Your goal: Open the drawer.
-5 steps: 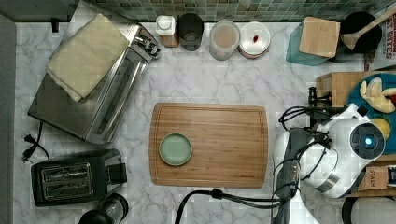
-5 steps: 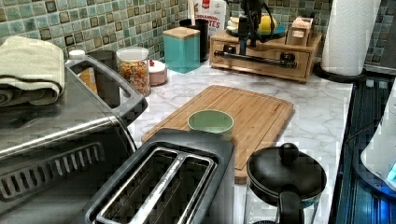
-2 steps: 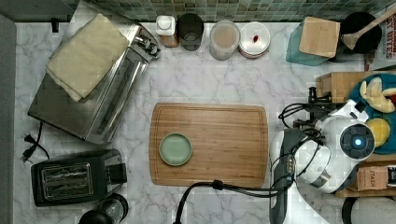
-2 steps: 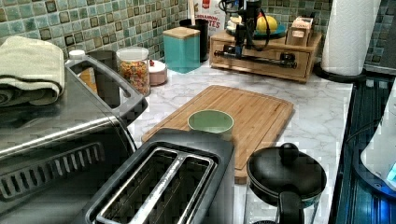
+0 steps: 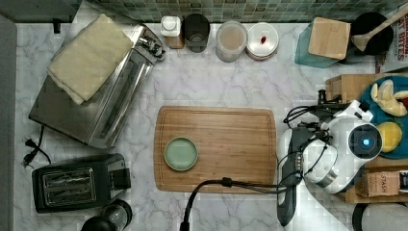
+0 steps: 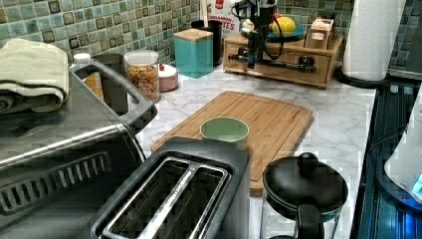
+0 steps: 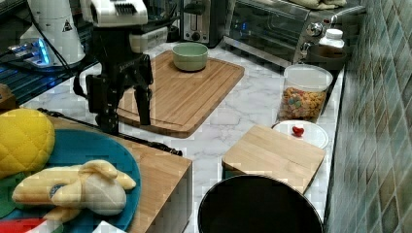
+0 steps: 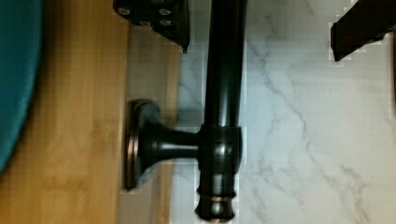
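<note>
The drawer (image 6: 286, 70) is a light-wood box at the far end of the counter in the left view, its front looking flush. A long black bar handle (image 8: 224, 107) on posts runs across that front. My gripper (image 8: 259, 46) is open and straddles the bar, one finger (image 8: 159, 18) on the wood side close to it, the other further off over the marble. In the right view the gripper (image 7: 126, 119) hangs down over the handle (image 7: 155, 145), near its end. In the left view the gripper (image 6: 251, 56) sits at the handle's left part.
A wooden cutting board (image 5: 231, 139) with a green bowl (image 5: 181, 153) lies beside the drawer. A blue plate (image 7: 82, 160) with toy food sits on the drawer box. A teal canister (image 6: 194, 52), jars, a toaster oven (image 5: 96, 96) and a toaster (image 5: 72, 183) stand farther off.
My gripper has come down from above the drawer box to the level of the bar handle, shifting toward the left view's left. Nothing else has moved.
</note>
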You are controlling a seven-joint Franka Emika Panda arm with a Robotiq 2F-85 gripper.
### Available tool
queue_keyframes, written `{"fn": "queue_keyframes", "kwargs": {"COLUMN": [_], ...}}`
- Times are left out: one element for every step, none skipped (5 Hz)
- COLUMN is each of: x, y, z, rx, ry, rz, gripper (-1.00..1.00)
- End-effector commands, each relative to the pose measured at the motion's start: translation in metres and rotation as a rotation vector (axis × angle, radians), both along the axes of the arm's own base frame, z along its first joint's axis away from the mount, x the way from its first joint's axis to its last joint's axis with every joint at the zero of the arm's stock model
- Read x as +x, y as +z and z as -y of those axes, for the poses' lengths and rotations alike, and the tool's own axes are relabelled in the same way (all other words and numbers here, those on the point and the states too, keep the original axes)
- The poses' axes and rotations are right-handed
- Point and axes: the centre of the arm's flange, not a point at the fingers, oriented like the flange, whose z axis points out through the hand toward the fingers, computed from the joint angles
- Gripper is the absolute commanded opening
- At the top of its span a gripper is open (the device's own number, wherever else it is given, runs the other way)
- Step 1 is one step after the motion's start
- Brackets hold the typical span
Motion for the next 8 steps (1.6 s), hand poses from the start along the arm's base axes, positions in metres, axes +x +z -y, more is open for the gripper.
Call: {"fn": "queue_keyframes", "kwargs": {"x": [-0.023, -0.023, -0.021, -0.024, -0.033, -0.044, -0.053, -0.047], "y": [-0.021, -0.018, -0.033, -0.047, -0.050, -0.052, -0.061, -0.074], "z": [0.015, 0.000, -0.021, -0.054, -0.107, -0.160, -0.204, -0.213], "rx": [0.002, -0.007, 0.022, 0.059, 0.102, 0.130, 0.152, 0.170], "ry": [-0.017, -0.032, -0.035, -0.022, -0.056, -0.053, 0.010, 0.102], "rz": [-0.042, -0.051, -0.040, -0.055, -0.074, -0.103, -0.056, -0.054], "gripper": [1.00, 1.00, 1.00, 1.00, 1.00, 1.00, 1.00, 1.00]}}
